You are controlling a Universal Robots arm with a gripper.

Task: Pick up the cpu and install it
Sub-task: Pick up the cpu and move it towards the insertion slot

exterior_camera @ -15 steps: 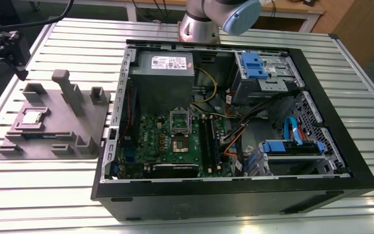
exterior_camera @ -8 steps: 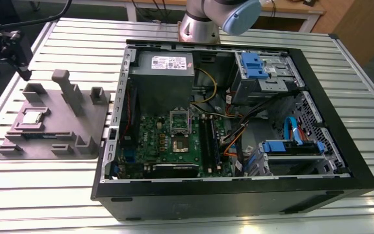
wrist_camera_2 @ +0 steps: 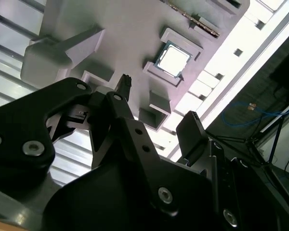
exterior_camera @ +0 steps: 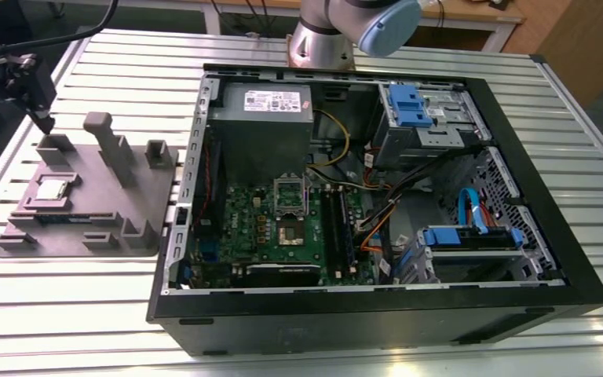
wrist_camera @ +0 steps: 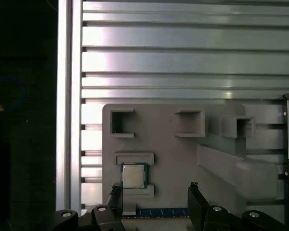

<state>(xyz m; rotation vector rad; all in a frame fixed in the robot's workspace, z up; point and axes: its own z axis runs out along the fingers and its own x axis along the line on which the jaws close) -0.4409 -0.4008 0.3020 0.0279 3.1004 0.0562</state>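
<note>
The cpu [exterior_camera: 52,188] is a small square chip with a shiny silver top, lying flat in a recess of the grey holder plate [exterior_camera: 123,196] at the exterior view's left. It shows in both wrist views [wrist_camera_2: 173,58] [wrist_camera: 133,175]. My gripper [exterior_camera: 42,122] hangs above the far end of the plate, clear of the chip. Its black fingers [wrist_camera: 195,199] stand apart and open, with nothing between them [wrist_camera_2: 159,103] [wrist_camera: 155,195]. The motherboard's socket [exterior_camera: 288,228] sits inside the open computer case [exterior_camera: 385,306], with its frame raised.
A memory stick [exterior_camera: 60,217] lies in the plate beside the chip. Grey posts [exterior_camera: 107,145] rise from the plate near the gripper. The case holds a power supply [exterior_camera: 263,102], blue drive brackets [exterior_camera: 411,106] and loose cables [exterior_camera: 380,216]. Everything rests on a slatted metal table [exterior_camera: 92,314].
</note>
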